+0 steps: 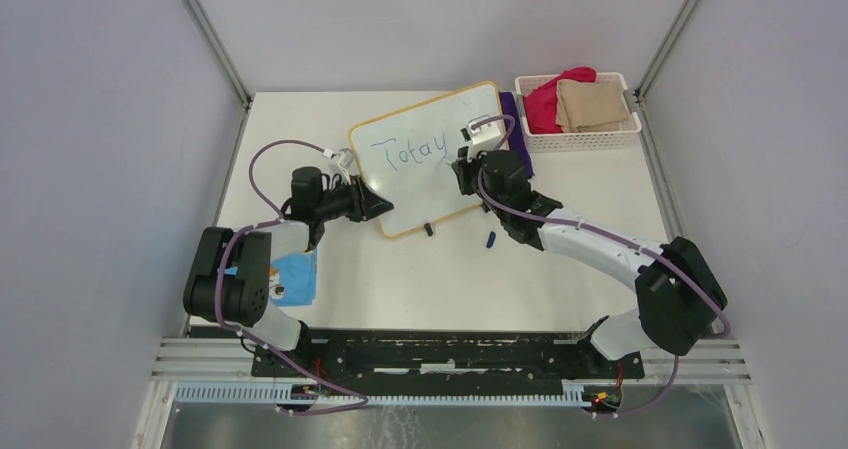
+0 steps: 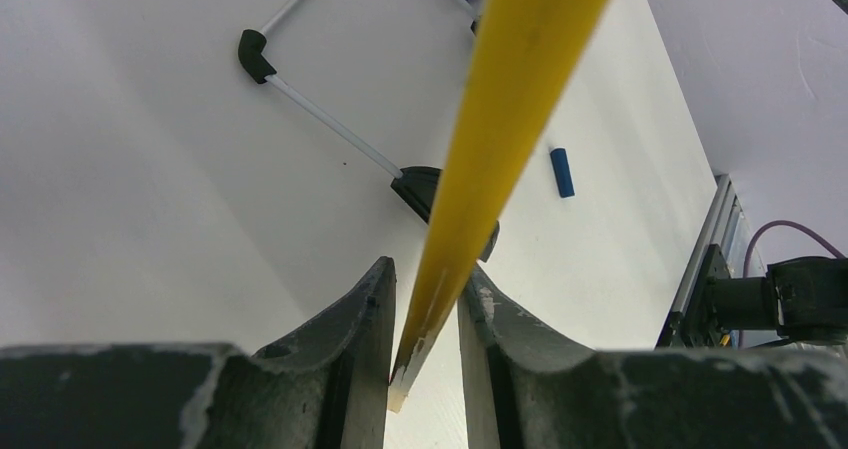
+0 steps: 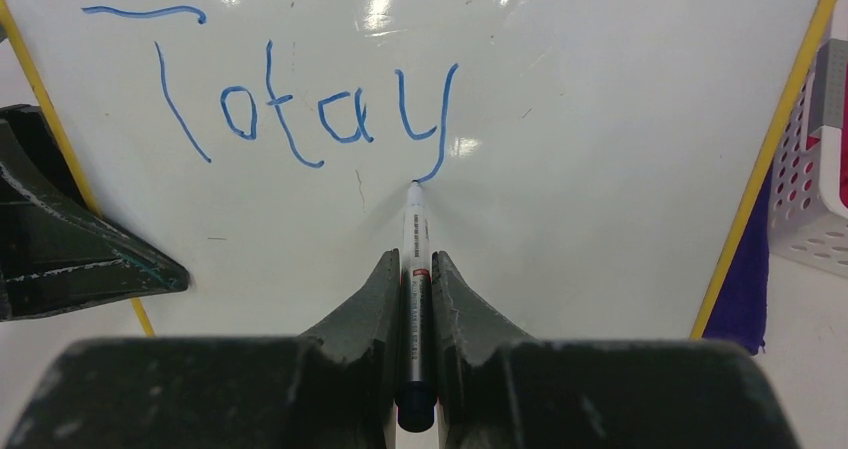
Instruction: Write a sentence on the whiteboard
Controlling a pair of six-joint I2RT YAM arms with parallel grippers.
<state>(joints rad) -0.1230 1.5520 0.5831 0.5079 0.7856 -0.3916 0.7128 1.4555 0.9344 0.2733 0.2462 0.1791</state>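
Here, the right wrist view best resolves the sentence (image 3: 300, 109): blue letters reading "Totay", the marker (image 3: 414, 219) tip touching the tail of the y. The right gripper (image 3: 414, 267) pinches the marker barrel. The left wrist view shows the left gripper (image 2: 425, 287) clamped on the yellow frame of the whiteboard (image 1: 420, 194), which sits angled mid-table near a white basket (image 1: 580, 139).
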